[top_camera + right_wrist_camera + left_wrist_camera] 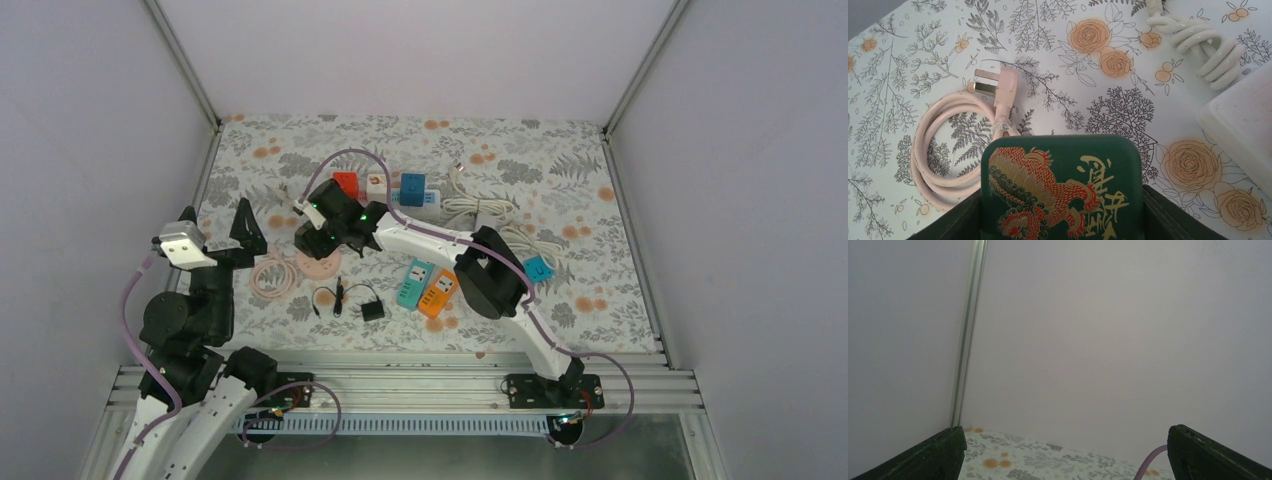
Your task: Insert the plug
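Note:
My right gripper (312, 238) is shut on a dark green block with a red and gold dragon print (1060, 190); its fingers (960, 217) press both sides of it. It hangs just above the mat. A pale pink plug (1004, 95) with metal prongs lies just beyond the block, on its coiled pink cable (938, 150), which also shows in the top view (275, 272). My left gripper (245, 225) is raised at the left, open and empty; in the left wrist view (1068, 460) it faces the back wall.
A white power strip (428, 200) holds red (346, 182), white (376, 186) and blue (412, 187) cubes. White cable bundles (485, 212) lie to the right. Teal (413, 282) and orange (437, 292) adapters, a small teal one (539, 268) and a black charger (372, 310) lie nearer.

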`<state>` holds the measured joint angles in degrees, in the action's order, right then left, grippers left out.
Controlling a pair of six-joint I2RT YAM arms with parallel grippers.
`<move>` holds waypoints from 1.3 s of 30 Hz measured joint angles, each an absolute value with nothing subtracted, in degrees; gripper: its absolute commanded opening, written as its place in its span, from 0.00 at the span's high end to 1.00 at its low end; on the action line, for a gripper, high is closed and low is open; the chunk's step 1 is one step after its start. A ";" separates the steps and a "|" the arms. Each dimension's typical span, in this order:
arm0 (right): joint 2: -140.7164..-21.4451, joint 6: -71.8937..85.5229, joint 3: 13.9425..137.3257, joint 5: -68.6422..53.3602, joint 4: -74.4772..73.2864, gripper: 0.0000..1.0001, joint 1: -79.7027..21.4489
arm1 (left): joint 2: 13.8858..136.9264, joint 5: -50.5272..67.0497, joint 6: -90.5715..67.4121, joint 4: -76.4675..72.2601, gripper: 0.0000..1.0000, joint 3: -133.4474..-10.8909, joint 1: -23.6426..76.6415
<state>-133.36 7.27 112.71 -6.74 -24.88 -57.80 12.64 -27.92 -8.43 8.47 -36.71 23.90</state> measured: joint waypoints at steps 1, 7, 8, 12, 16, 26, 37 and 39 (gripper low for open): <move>-133.36 7.05 112.71 -6.72 -24.95 0.53 -57.82 | 12.64 -27.92 -8.43 8.54 0.00 -36.71 23.90; -133.36 6.44 114.06 -3.29 -28.42 0.54 -58.61 | 12.64 -28.34 -8.43 8.73 0.00 -36.71 23.90; -133.36 6.48 114.32 -2.37 -29.21 0.54 -58.85 | 12.64 -28.42 -8.40 8.73 0.00 -36.71 23.90; -132.90 6.76 114.74 0.69 -32.69 0.50 -58.92 | 12.71 -28.53 -8.43 8.75 0.00 -36.71 23.90; -131.85 6.85 114.72 2.24 -36.62 0.49 -58.24 | 12.86 -28.53 -8.43 8.86 0.00 -36.71 23.90; -131.68 5.61 115.98 1.32 -40.93 0.49 -56.53 | 12.88 -29.15 -8.43 9.06 0.00 -36.71 23.90; -135.20 4.25 118.91 -0.51 -41.56 0.48 -55.35 | 13.50 -29.56 -8.43 9.15 0.00 -36.73 23.90; -135.26 4.05 118.91 -1.45 -41.41 0.48 -54.92 | 13.61 -29.58 -8.43 9.17 0.00 -36.73 23.90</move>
<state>-135.26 4.05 118.91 -1.45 -41.41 -54.92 13.61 -29.58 -8.43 9.17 -36.73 23.90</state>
